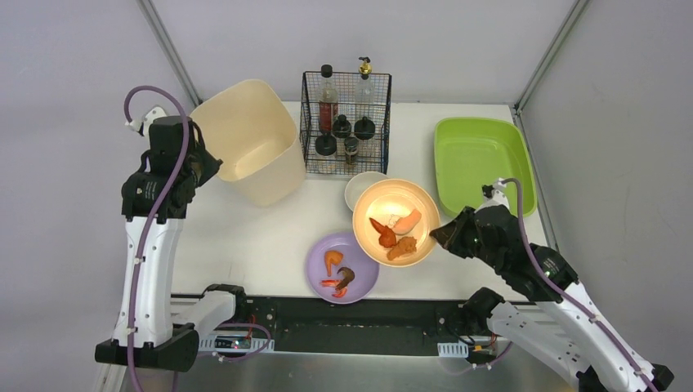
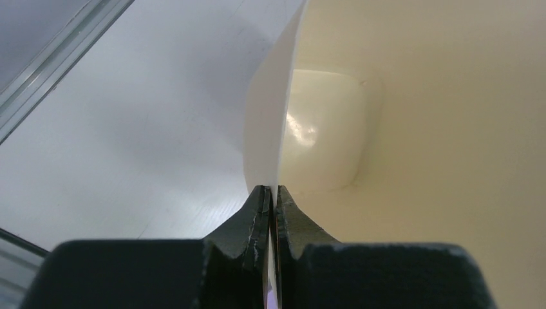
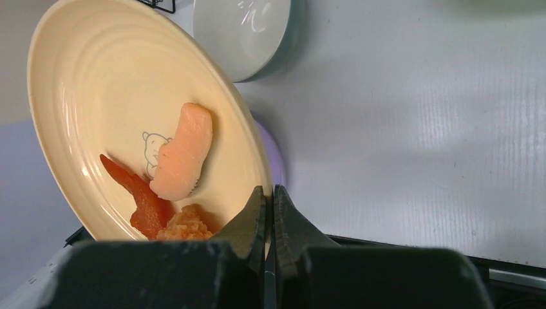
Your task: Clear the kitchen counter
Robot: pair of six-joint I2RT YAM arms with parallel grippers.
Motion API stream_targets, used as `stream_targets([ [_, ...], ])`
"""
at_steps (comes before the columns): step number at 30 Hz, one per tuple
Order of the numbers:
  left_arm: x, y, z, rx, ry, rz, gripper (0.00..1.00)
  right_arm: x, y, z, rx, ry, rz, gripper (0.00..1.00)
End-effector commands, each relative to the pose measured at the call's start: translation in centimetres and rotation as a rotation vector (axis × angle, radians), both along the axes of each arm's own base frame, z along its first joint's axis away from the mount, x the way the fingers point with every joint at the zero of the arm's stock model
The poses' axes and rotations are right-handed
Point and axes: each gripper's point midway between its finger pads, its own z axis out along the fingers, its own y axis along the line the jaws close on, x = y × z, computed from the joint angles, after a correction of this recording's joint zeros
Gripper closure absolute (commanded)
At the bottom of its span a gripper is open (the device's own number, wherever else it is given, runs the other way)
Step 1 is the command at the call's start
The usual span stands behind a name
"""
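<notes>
The surface [image 1: 253,237] ran white from the arm bases to the back wall. Nearest me was a purple plate [image 1: 366,278] with food scraps, clear in the top view only. My right wrist view caught just a sliver of it under the cream plate [image 3: 96,84]. The right pincer [image 3: 270,193] was clamped on that cream plate's near rim. The wrist view gave me a salmon slice [image 3: 183,151], a red strip [image 3: 145,196], a fried lump [image 3: 187,228] and a small cartoon print that the top view lost. A white bowl [image 3: 241,26] sat just beyond. The left pincer [image 2: 273,192] was pinched tight on the wall of the cream bin [image 1: 249,139]. I saw that grip in the wrist and top views. Far back were a wire basket [image 1: 346,122] of bottles and, to its right, a green tub [image 1: 478,159].
</notes>
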Motion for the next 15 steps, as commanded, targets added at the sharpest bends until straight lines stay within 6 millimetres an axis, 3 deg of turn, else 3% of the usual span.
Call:
stream_targets([
  [1,-1.9,-0.7,1.2,0.024,-0.046,-0.087,1.0,0.6,0.0,3.6,0.028,-0.092,0.004,1.0],
  [15,-4.0,-2.2,-5.2,0.016,0.135,-0.21,1.0,1.7,0.6,6.4,0.011,-0.13,0.018,1.0],
])
